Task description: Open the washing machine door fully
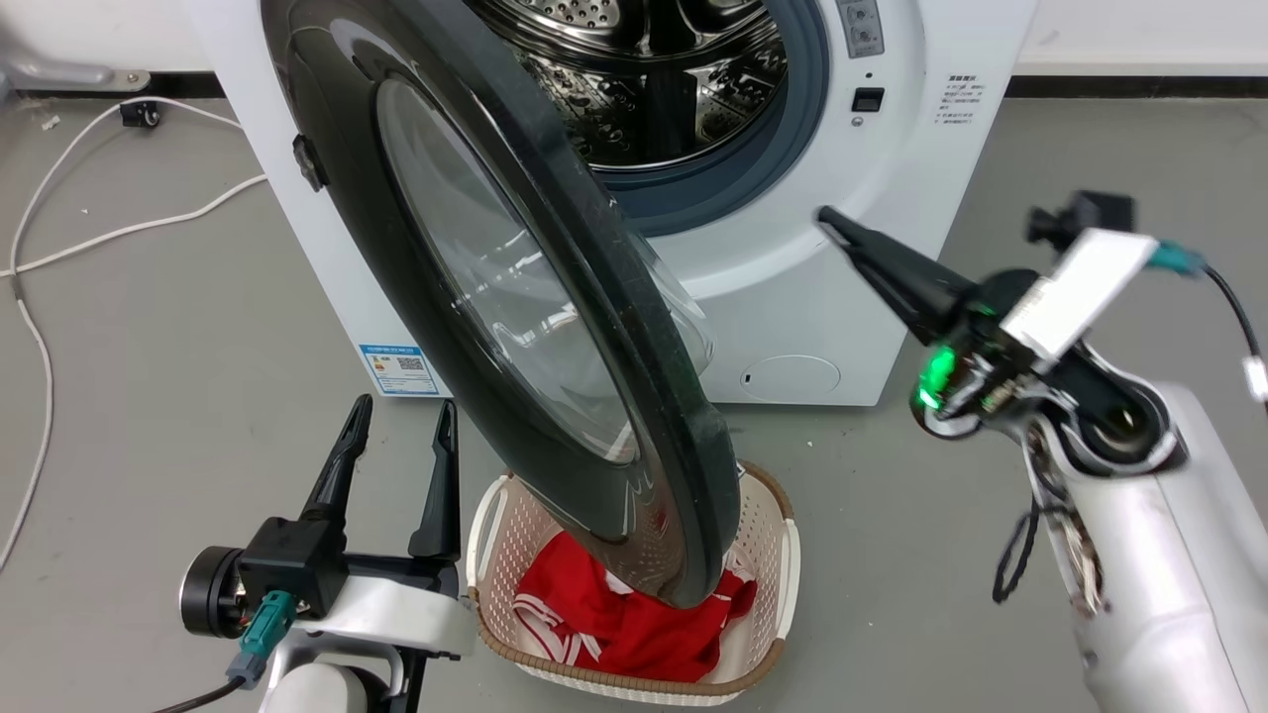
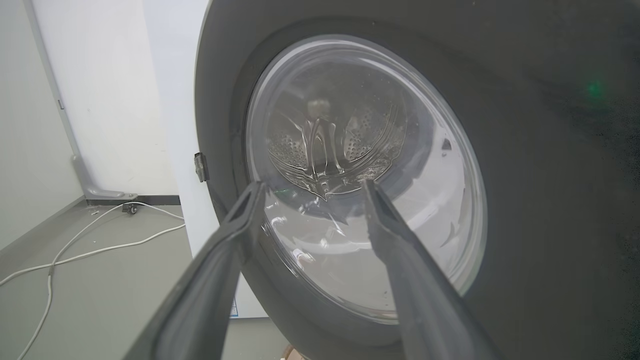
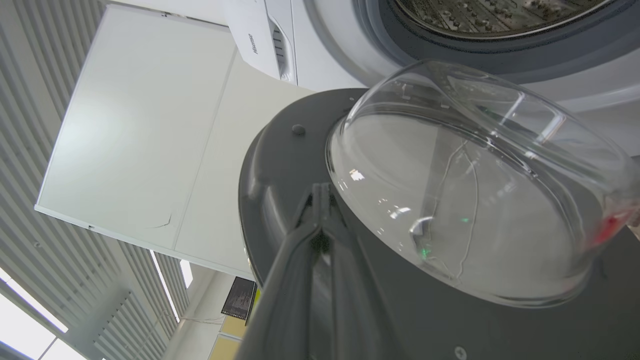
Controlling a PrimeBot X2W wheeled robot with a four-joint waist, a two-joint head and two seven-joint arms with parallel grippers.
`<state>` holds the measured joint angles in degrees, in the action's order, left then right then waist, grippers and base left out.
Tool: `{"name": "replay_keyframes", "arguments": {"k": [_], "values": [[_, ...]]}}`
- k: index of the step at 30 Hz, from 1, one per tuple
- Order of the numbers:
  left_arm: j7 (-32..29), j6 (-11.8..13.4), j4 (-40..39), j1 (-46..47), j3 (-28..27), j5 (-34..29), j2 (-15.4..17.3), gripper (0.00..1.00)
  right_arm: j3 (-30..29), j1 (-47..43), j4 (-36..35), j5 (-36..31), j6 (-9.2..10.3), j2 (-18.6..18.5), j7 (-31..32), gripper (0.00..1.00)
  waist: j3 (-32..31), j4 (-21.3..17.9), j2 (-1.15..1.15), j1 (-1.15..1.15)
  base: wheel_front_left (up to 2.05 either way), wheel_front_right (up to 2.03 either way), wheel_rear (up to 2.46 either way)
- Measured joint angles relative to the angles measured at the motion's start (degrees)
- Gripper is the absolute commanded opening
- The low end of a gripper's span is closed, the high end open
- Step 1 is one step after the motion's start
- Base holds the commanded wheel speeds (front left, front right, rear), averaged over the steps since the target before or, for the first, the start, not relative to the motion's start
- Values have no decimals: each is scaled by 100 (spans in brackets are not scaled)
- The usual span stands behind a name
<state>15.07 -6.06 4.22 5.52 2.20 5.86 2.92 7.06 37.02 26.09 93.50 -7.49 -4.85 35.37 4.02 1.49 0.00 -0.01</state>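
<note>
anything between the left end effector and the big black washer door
Nothing: in the left wrist view the open left end effector points at the glossy black round washing machine door with no object between them.

Door (image 1: 495, 297) over basket (image 1: 785, 555); washing machine (image 1: 792, 307) behind both.

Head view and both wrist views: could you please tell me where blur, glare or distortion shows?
Head view: the right gripper looks motion-blurred; left wrist view: the washing machine door reflects a green glow, its glass warping the drum; right wrist view: small glints on that glass.
</note>
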Motion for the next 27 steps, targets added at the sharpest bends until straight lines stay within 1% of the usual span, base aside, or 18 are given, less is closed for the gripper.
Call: {"name": "replay_keyframes", "arguments": {"k": [4, 5, 8, 11, 14, 18, 22, 24, 27], "values": [[0, 2, 9, -47, -30, 0, 1, 100, -400, -676, -573, 63, 0, -119, -478, 0, -42, -43, 0, 0, 0, 0, 0], [0, 8, 21, -71, -52, 3, -1, 100, -605, -1293, -886, -75, 0, -154, -949, 100, -92, -80, 0, 0, 0, 0, 0], [0, 27, 47, -125, -70, 19, -1, 100, -705, -1805, -1132, -313, 0, -126, -1417, 100, -145, -106, 0, 0, 0, 0, 0], [0, 53, 57, -188, -76, 43, 0, 100, -724, -2278, -1226, -877, 1, -103, -2045, 100, -205, -124, 0, 0, 0, 0, 0], [0, 56, 58, -191, -79, 46, -1, 100, -738, -2579, -1270, -1385, 0, -5, -2707, 100, -238, -132, 0, 0, 0, 0, 0], [0, 67, 73, -205, -107, 58, -1, 100, -677, -2819, -1249, -2502, 0, 23, -3624, 100, -261, -140, 0, 0, 0, 0, 0], [0, 101, 80, -205, -144, 79, 0, 100, -760, -2916, -1204, -3908, 0, 51, -4514, 100, -259, -153, 0, 0, 0, 0, 0], [0, 103, 80, -205, -157, 79, -1, 100, -869, -2944, -1214, -4702, 0, 55, -4763, 100, -251, -165, 0, 0, 0, 0, 0], [0, 105, 75, -205, -183, 78, 0, 100, -1131, -2949, -1433, -6050, 0, 87, -4933, 100, -240, -186, 0, 0, 0, 0, 0]]}}
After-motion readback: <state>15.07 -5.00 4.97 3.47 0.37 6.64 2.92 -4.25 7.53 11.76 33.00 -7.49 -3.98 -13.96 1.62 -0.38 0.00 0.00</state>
